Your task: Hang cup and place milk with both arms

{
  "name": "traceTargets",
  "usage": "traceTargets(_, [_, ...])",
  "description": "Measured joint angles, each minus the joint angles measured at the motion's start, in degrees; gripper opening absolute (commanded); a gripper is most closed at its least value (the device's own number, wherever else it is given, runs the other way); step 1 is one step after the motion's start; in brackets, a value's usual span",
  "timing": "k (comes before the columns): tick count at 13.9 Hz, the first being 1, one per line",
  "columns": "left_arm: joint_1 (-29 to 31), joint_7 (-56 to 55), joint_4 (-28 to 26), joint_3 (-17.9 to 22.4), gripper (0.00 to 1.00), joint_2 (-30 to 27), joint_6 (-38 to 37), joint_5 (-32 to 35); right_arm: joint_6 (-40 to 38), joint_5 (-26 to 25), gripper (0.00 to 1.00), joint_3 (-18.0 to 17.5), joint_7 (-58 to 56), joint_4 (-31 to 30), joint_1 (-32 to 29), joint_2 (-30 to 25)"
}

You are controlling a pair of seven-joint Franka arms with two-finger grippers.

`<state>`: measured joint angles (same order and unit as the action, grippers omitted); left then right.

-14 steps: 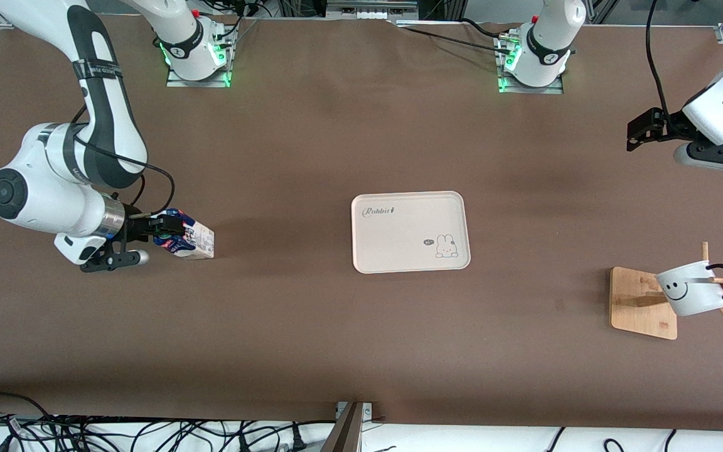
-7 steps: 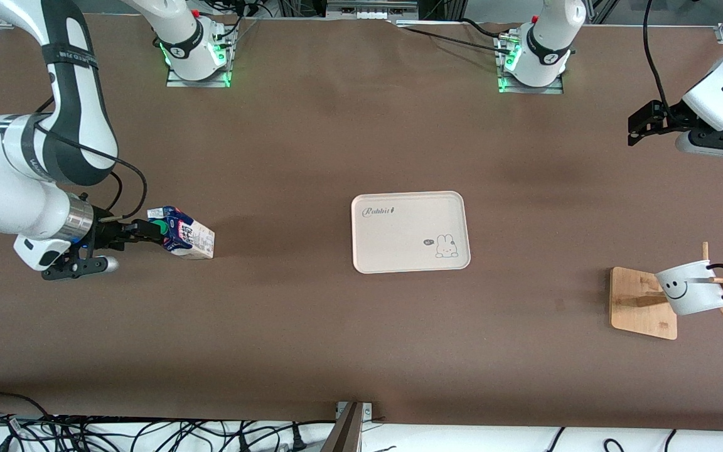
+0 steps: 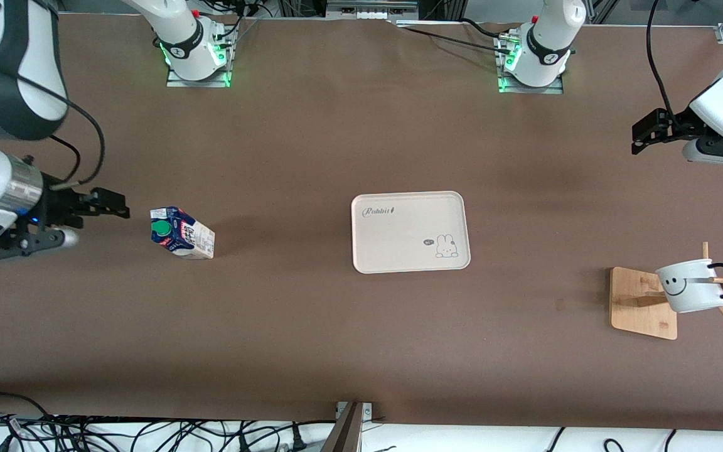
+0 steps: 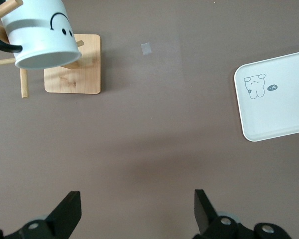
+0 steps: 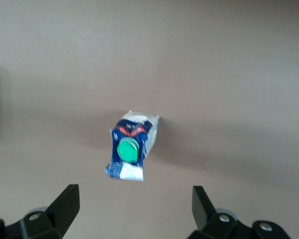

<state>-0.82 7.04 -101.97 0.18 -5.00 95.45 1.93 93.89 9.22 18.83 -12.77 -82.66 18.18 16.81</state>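
The milk [image 3: 182, 238] is a blue carton with a green cap. It stands on the table toward the right arm's end, and it shows in the right wrist view [image 5: 132, 148]. My right gripper [image 3: 118, 209] is open and empty over bare table, apart from the milk toward the right arm's end; its jaws [image 5: 136, 206] stand wide. The white cup [image 3: 690, 288] with a smiley face hangs by its black handle on a peg of the wooden rack [image 3: 641, 302]. My left gripper [image 3: 640, 134] is open and empty, high over the table at the left arm's end. Its view shows the cup [image 4: 40, 35].
A white tray [image 3: 409, 231] with a rabbit drawing lies in the middle of the table, between the milk and the rack. It shows in the left wrist view [image 4: 283, 107]. Cables run along the table edge nearest the front camera.
My right gripper has let go of the milk and drawn back from it toward the right arm's end. The milk stays where it was. The left gripper has shifted only slightly.
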Motion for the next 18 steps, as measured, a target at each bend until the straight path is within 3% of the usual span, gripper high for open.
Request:
traceTargets(3, [-0.14,-4.95,0.28,0.02,1.0,0.19,0.65,-0.12,-4.53,-2.56,1.0,-0.02,0.39,-1.2,0.01,-5.72])
traceTargets(7, [-0.3,-7.04,0.69,0.02,1.0,0.17,0.72,-0.65,0.0,-5.02,1.0,-0.17,0.7,-10.64,0.07,-11.8])
traceTargets(18, [-0.35,-8.01,0.95,-0.08,1.0,0.17,0.67,-0.68,2.23,-7.44,1.0,-0.83,1.27,-10.24,1.76,-12.09])
